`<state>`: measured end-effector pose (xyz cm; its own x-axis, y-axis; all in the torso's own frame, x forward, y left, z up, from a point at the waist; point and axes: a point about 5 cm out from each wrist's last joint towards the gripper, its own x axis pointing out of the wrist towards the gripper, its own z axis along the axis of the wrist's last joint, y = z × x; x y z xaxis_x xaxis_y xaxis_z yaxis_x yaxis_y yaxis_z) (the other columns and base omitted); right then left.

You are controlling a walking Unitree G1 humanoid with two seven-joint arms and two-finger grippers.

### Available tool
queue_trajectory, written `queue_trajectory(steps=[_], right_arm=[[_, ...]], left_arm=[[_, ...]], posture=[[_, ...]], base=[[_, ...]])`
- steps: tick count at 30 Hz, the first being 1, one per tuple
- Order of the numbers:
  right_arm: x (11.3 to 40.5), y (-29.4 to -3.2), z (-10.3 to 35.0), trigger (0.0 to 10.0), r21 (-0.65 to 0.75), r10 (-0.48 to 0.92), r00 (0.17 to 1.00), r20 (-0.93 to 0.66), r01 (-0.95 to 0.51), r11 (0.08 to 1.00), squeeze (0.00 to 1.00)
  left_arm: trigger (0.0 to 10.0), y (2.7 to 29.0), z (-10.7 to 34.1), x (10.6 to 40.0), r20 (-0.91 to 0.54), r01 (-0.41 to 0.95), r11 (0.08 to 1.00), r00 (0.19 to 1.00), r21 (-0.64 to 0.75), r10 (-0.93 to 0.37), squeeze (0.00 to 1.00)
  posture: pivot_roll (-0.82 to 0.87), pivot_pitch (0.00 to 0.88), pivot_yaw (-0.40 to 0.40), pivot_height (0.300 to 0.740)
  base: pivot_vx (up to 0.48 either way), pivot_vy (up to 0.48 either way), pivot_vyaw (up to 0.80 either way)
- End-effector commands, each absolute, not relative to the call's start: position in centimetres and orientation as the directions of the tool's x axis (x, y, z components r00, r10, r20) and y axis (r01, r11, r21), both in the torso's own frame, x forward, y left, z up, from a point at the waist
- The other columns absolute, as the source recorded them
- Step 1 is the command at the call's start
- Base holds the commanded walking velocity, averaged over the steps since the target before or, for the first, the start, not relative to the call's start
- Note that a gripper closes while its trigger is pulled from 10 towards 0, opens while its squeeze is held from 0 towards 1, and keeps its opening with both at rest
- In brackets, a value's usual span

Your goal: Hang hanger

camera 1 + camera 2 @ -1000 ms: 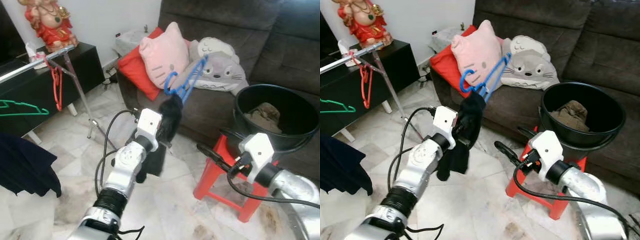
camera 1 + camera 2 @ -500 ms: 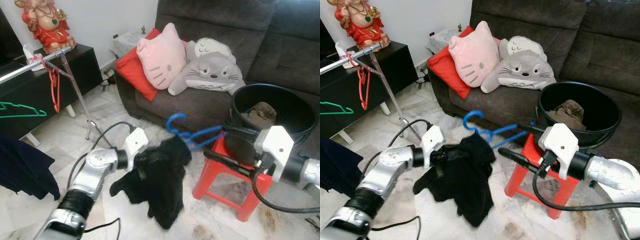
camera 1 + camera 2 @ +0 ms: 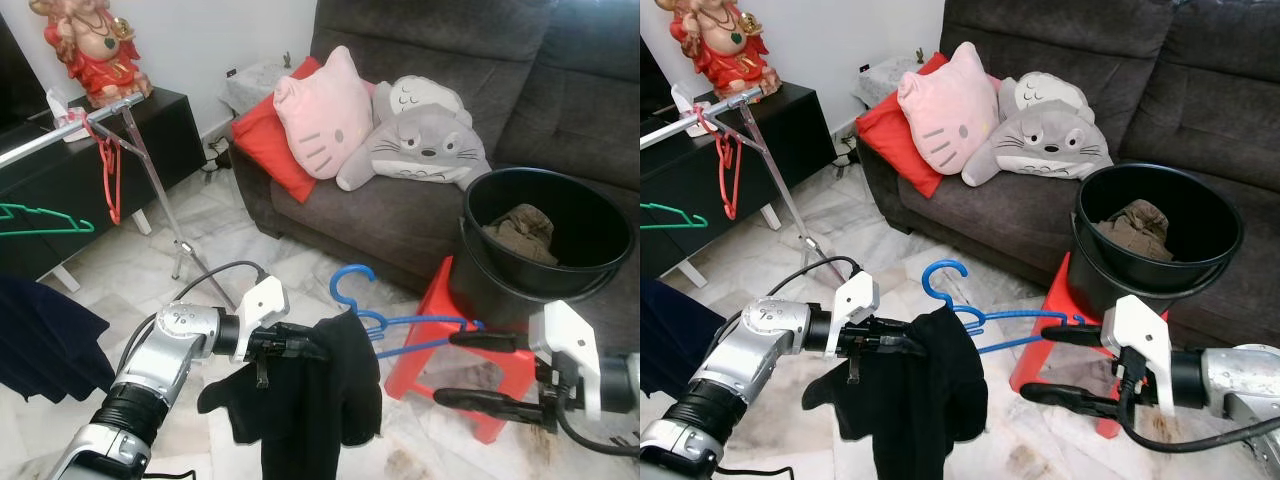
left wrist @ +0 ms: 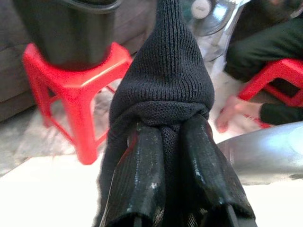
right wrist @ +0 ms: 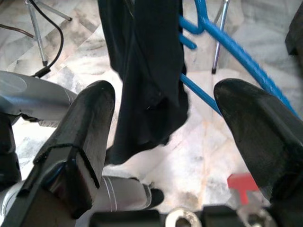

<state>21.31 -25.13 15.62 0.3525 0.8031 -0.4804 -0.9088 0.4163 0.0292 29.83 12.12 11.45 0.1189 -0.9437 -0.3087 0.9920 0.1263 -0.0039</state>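
The left gripper (image 3: 290, 345), low in the frame's centre, is clamped on a black garment (image 3: 320, 400) draped over the blue hanger (image 3: 400, 325). It has pulled in since half a second ago, so the cloth now hangs straighter. The right gripper (image 3: 470, 368) has moved to the lower right, fingers spread wide, off the hanger. The red stool (image 3: 435, 325) stands behind.

A dark brown sofa (image 3: 480, 120) fills the 12-to-3 o'clock stretch, with a red cushion (image 3: 262, 135) and two plush pillows on it. White marbled floor tiles (image 3: 150, 270) spread below. At 10 o'clock, a black cabinet (image 3: 120, 150) stands against a white wall (image 3: 220, 35).
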Motion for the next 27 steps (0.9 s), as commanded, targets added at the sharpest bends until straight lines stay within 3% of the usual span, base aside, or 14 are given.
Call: queue_trajectory(steps=[1,7,13,15,17,21,27], right_arm=[[21.7,-25.3,16.0,10.0,0.007,0.803,0.334,-0.494,-0.922,0.387,0.00],[23.0,-24.8,17.1,10.0,-0.023,0.822,0.276,-0.498,-0.952,0.305,0.00],[23.8,-23.9,17.7,10.0,-0.003,0.845,0.196,-0.498,-0.975,0.224,0.00],[23.7,-23.8,17.3,10.0,0.029,0.848,0.151,-0.508,-0.981,0.193,0.00],[23.4,-23.5,16.6,10.0,0.087,0.844,0.054,-0.533,-0.989,0.118,0.00],[23.1,-23.5,16.1,10.0,0.144,0.831,-0.033,-0.555,-0.988,0.057,0.00],[24.1,-24.4,14.6,10.0,0.098,0.757,-0.006,-0.654,-0.992,0.077,0.00]], left_arm=[[10.0,11.9,12.3,29.5,-0.305,0.998,0.062,0.061,0.008,-0.950,0.00],[10.0,12.0,11.8,28.5,-0.359,0.998,-0.043,-0.058,-0.051,-0.932,0.00],[10.0,12.0,11.6,28.1,-0.377,0.994,-0.080,-0.102,-0.073,-0.921,0.00],[10.0,11.9,11.6,28.1,-0.376,0.993,-0.086,-0.110,-0.080,-0.920,0.00],[10.0,11.9,11.5,28.1,-0.380,0.992,-0.094,-0.119,-0.083,-0.917,0.00],[10.0,11.8,11.5,28.1,-0.380,0.991,-0.099,-0.125,-0.087,-0.916,0.00],[10.0,11.3,11.5,28.2,-0.376,0.992,-0.095,-0.118,-0.078,-0.919,0.00]], posture=[[-0.23,0.041,0.041,0.740],[-0.23,0.043,0.047,0.740],[-0.23,0.045,0.058,0.740],[-0.23,0.041,0.061,0.740],[-0.22,0.036,0.062,0.740],[-0.22,0.032,0.061,0.740],[-0.22,0.021,0.051,0.740]], base=[[0.000,0.000,0.00],[0.000,0.000,0.00],[0.000,0.000,0.00],[0.000,0.000,0.00],[0.000,0.000,0.00],[0.000,0.000,0.00],[0.000,0.000,0.00]])
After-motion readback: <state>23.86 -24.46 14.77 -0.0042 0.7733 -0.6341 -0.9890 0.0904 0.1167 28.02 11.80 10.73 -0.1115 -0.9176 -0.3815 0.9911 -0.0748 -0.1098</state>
